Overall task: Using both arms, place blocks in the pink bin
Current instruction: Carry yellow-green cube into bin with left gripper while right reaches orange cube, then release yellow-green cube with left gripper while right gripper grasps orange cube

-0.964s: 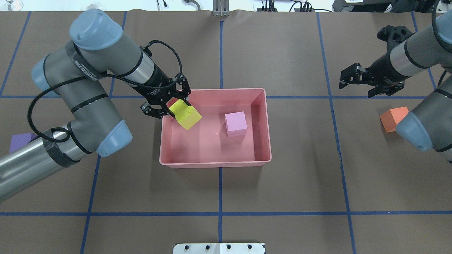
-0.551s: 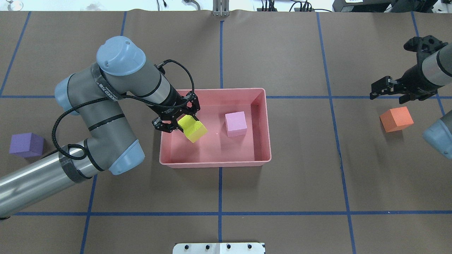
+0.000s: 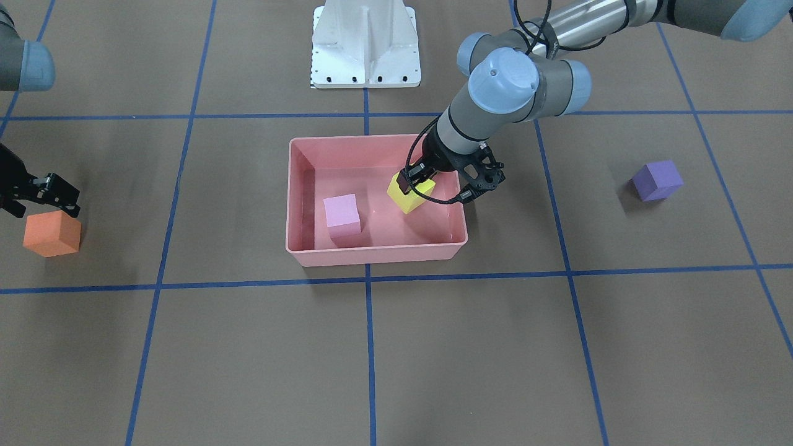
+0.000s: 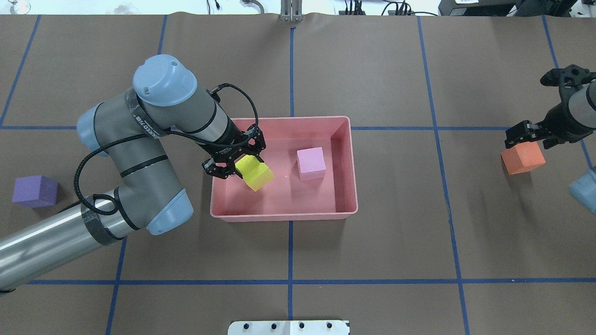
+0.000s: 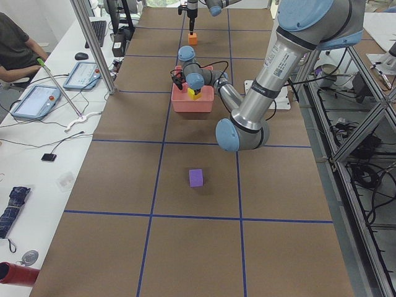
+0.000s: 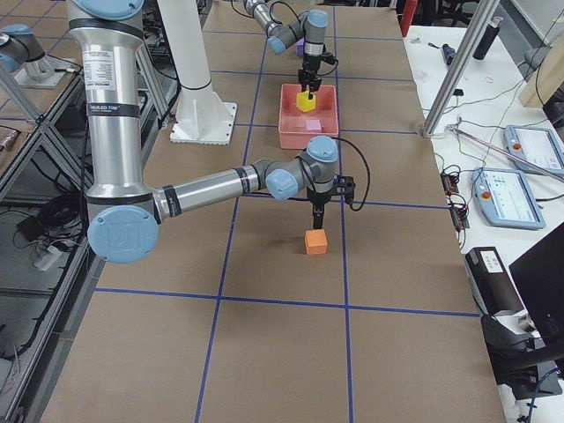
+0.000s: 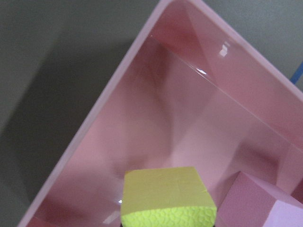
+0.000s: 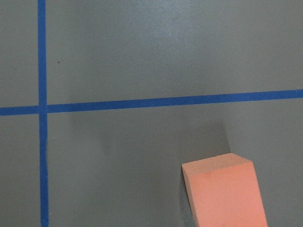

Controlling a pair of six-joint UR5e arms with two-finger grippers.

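Note:
The pink bin (image 4: 284, 215) sits mid-table with the light pink block (image 4: 311, 163) resting inside. My left gripper (image 4: 238, 163) is shut on the yellow-green block (image 4: 256, 173) and holds it tilted, low inside the bin's left part; both also show in the front view, the gripper (image 3: 416, 184) and the block (image 3: 409, 194). The left wrist view shows the yellow-green block (image 7: 165, 196) beside the pink block (image 7: 255, 203). My right gripper (image 4: 531, 136) is open, just above the far edge of the orange block (image 4: 524, 157). The purple block (image 4: 35, 190) lies far left.
The white robot base (image 3: 365, 46) stands on the near side of the bin. Blue tape lines (image 4: 290, 251) grid the brown table. A side desk with tablets (image 5: 37, 99) and a seated person lies beyond the table's far edge.
My left arm has lowered the yellow-green block into the bin. My right gripper has swung right and down to just over the orange block.

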